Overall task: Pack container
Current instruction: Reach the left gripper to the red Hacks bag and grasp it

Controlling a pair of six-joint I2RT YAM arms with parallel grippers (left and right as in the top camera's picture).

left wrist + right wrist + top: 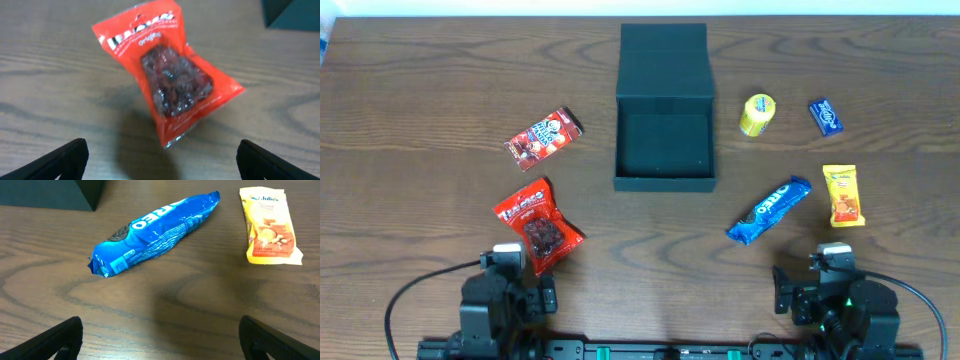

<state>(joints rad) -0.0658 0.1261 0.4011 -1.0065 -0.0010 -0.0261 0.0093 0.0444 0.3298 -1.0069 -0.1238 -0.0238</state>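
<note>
Left end effector (pixel 162 150) and right end effector (pixel 161 326) gape empty; only overhead shows the container (pixel 665 183) whole.

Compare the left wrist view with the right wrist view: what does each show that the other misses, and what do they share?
Left wrist only: the red snack bag with a clear window of dark pieces, lying ahead of the left tool. Right wrist only: the blue Oreo pack and the yellow Julie's packet, ahead of the right tool. Both: the wooden table, a corner of the dark teal container, and that arm's own tool fingers spread wide, holding nothing.
</note>
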